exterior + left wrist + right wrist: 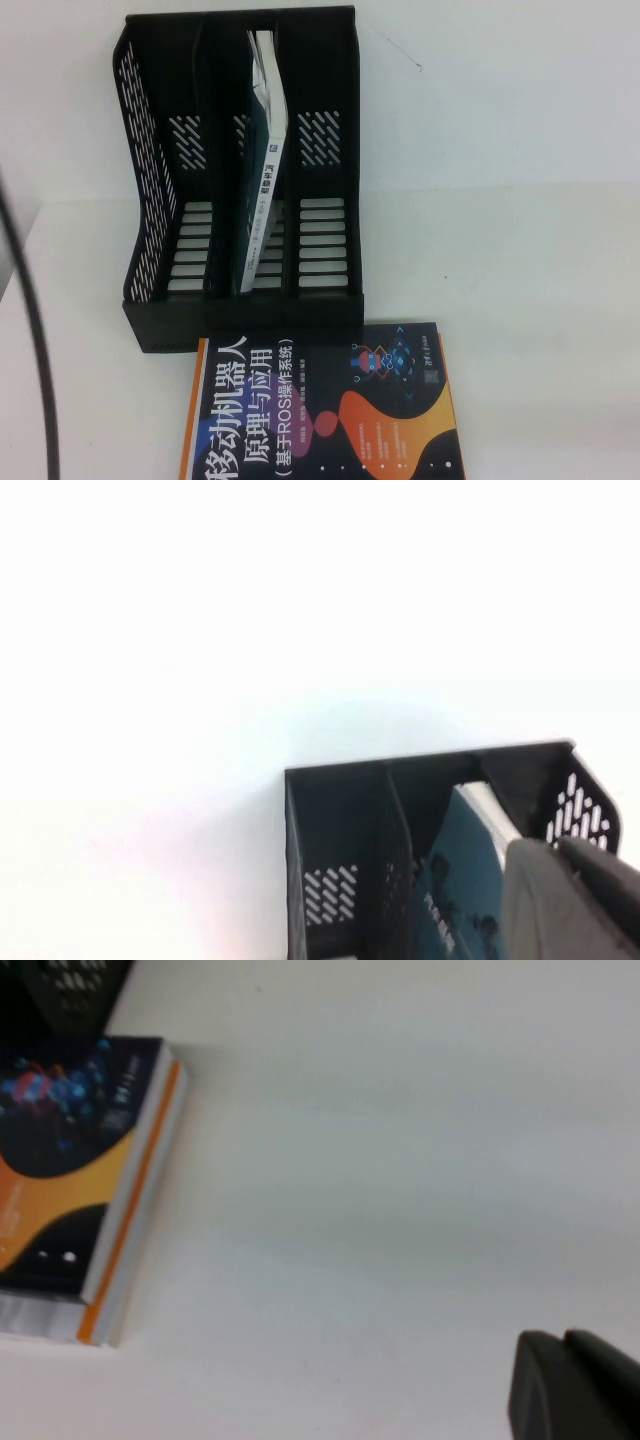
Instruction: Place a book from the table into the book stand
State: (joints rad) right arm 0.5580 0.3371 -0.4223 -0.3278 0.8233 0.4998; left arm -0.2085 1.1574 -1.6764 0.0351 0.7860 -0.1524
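Note:
The book (262,170), teal-covered with a white spine, stands leaning in the middle slot of the black book stand (150,200) on the white table (500,230). In the left wrist view the book's teal cover (460,880) shows inside the stand (335,820). My left gripper (548,848) is shut and empty, in front of the stand and apart from the book. My right gripper (555,1340) is shut and empty over bare table. Neither gripper shows in the high view.
A black-and-orange book (320,410) with large white characters lies flat right in front of the stand; it also shows in the right wrist view (70,1180). A black cable (30,300) runs down the left edge. The stand's two outer slots hold nothing.

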